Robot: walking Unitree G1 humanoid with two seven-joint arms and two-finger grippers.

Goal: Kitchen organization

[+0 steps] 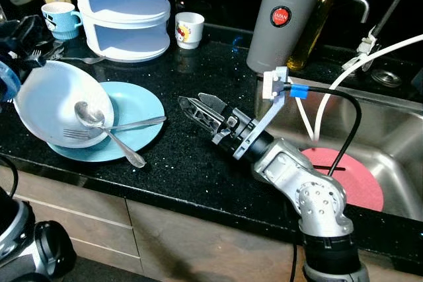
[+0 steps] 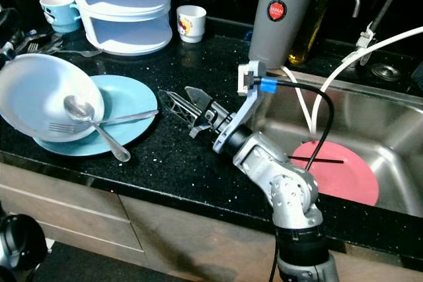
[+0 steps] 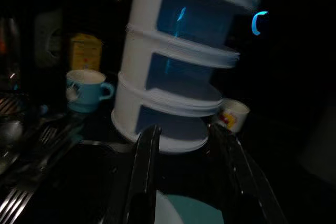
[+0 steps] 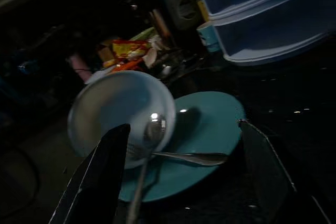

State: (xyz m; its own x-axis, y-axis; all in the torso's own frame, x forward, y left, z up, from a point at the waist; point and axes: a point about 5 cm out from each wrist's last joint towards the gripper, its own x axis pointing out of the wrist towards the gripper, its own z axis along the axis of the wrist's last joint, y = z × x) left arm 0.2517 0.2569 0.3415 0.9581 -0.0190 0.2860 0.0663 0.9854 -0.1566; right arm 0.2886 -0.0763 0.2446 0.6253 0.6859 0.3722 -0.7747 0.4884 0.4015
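White bowl point(image 1: 56, 104) sits tilted on a teal plate point(image 1: 135, 113) at the left of your black desk point(image 1: 185, 163), with a spoon point(image 1: 99, 127) and fork point(image 1: 115, 127) lying across both. Your right pincer point(image 1: 195, 105) hovers low over the desk just right of the plate, fingers apart. Your left pincer point(image 3: 186, 182) is in the air above the bowl's far left edge, fingers apart. A pink plate point(image 1: 350, 176) lies in the sink point(image 1: 396, 130).

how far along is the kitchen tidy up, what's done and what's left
Done: a pink plate lies in the sink. In hand: the right gripper is open and empty above the counter, pointed at the spoon and fork. Left: the white bowl and blue plate are on the counter.
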